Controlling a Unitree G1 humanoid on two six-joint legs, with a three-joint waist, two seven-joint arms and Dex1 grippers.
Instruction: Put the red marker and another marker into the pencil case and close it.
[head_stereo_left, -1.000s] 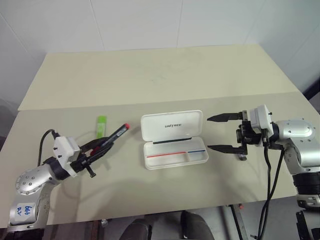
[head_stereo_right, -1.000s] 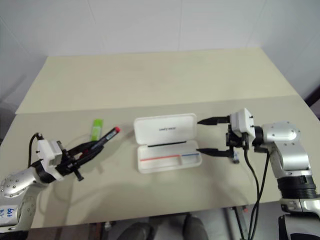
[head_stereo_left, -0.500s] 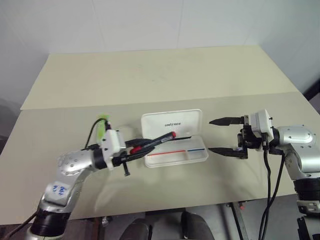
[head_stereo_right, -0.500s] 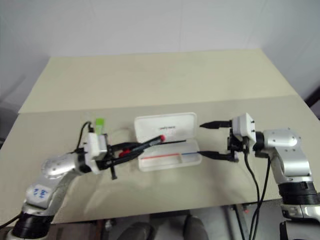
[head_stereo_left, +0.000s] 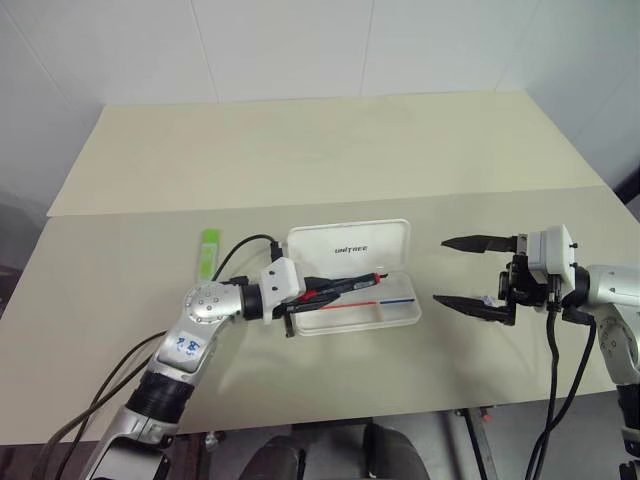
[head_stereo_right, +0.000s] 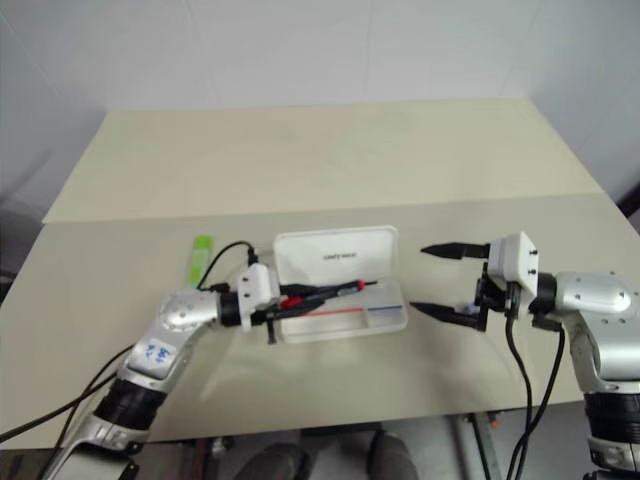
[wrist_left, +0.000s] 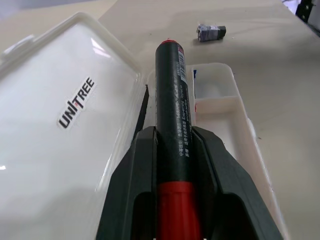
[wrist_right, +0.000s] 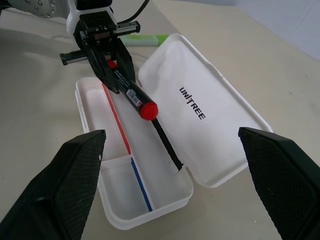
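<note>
Since a second ago your left claw (head_stereo_left: 318, 294) has swung in from beside the green marker to over the open pencil case (head_stereo_left: 352, 276), carrying the red marker (head_stereo_left: 345, 288) with it

Your left claw is clenched on the red marker, gripping the barrel near its red cap, with the small red tail end pointing out over the case's tray above the red-and-blue line; you cannot tell from these views whether the marker touches the tray. Your pencil case lies open on the worktop (head_stereo_left: 300, 160), lid flat behind the tray. Your other marker (head_stereo_left: 209, 253), the lime-green one, lies on the worktop left of the case, apart from it. Your right claw (head_stereo_left: 464, 272) hangs released to the right of the case, fingers wide apart, holding nothing
</note>
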